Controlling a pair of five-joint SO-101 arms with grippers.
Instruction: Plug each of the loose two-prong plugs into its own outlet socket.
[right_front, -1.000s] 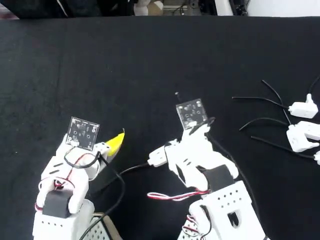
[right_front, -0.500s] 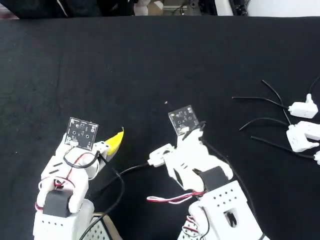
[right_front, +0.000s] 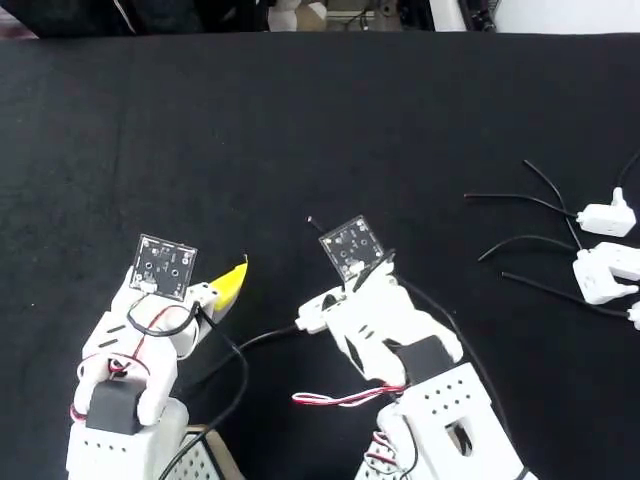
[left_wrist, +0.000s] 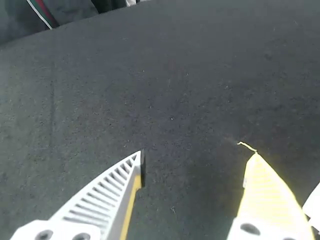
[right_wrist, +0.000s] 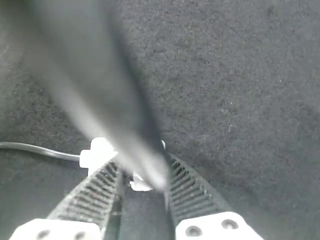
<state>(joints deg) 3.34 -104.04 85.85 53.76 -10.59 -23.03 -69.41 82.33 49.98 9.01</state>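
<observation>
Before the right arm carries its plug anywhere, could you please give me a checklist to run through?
1. Hold on the plug: ok. The right gripper is shut on the white plug.
2. Prong direction: cannot tell. A blurred dark shape covers the plug's front.
3. Plug at a socket: ok. The white corded socket is right by the right fingertips.
4. Cord free to follow: ok. The plug's black cord is a short loose end that sticks up past the right wrist camera.
5. Left gripper out of the way: ok. It is open over bare black cloth.
</observation>
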